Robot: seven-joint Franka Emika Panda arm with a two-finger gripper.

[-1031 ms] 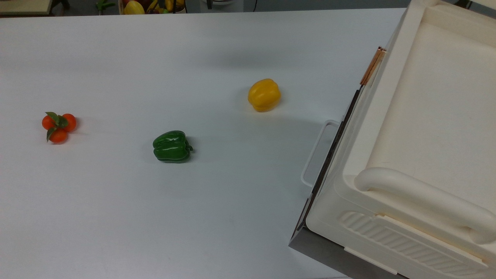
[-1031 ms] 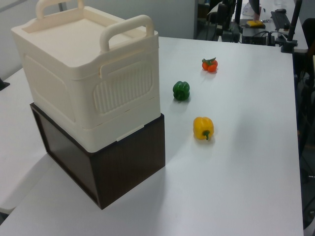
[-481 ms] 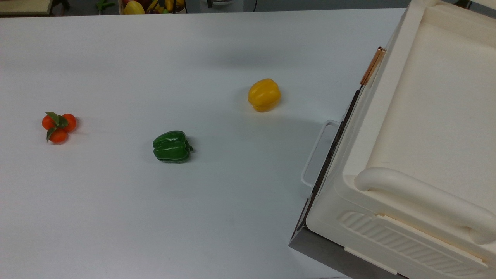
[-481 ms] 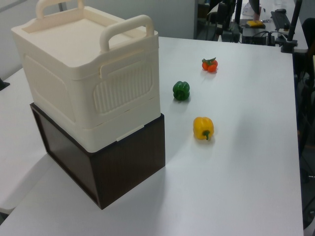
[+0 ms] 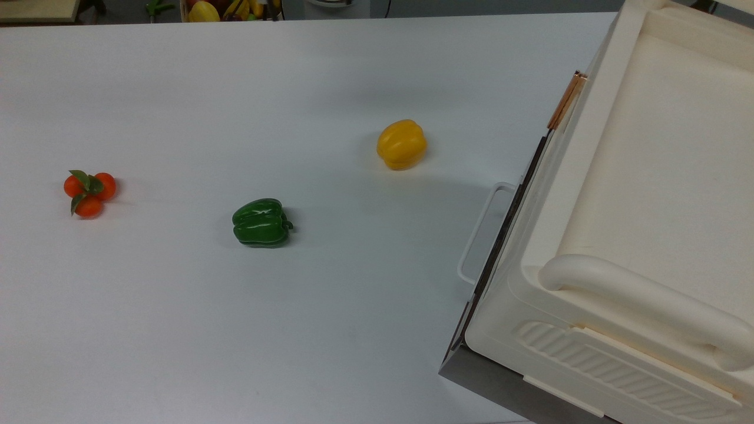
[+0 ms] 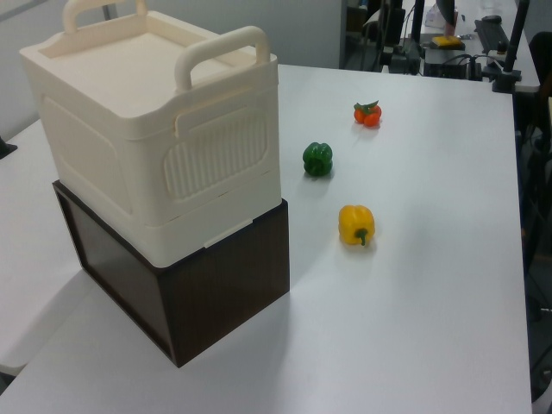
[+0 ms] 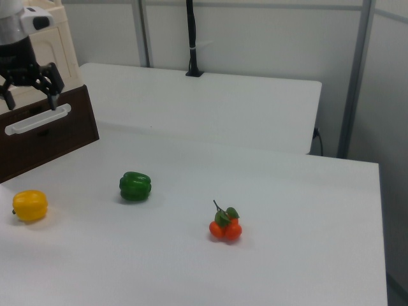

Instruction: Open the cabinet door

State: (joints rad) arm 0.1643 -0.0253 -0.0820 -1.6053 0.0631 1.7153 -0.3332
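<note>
The cabinet (image 5: 648,176) is the dark brown box under a big cream-white box with thick top handles, at the top view's right. Its door faces the table and shows edge-on in the top view, marked by its white loop handle (image 5: 566,100). In the right view the cabinet door (image 7: 64,48) shows as a dark brown face at the far left. My gripper (image 7: 30,99) hangs in front of it, open and holding nothing. It is high up and well away from the white loop handle (image 7: 37,119) on the dark cabinet front.
On the white table (image 5: 294,330) lie a yellow pepper (image 5: 401,143), a green pepper (image 5: 261,222) and a cluster of small orange fruits (image 5: 89,191). The white loop handle (image 5: 480,229) sticks out from the cabinet. A black post (image 7: 191,38) stands at the far table edge.
</note>
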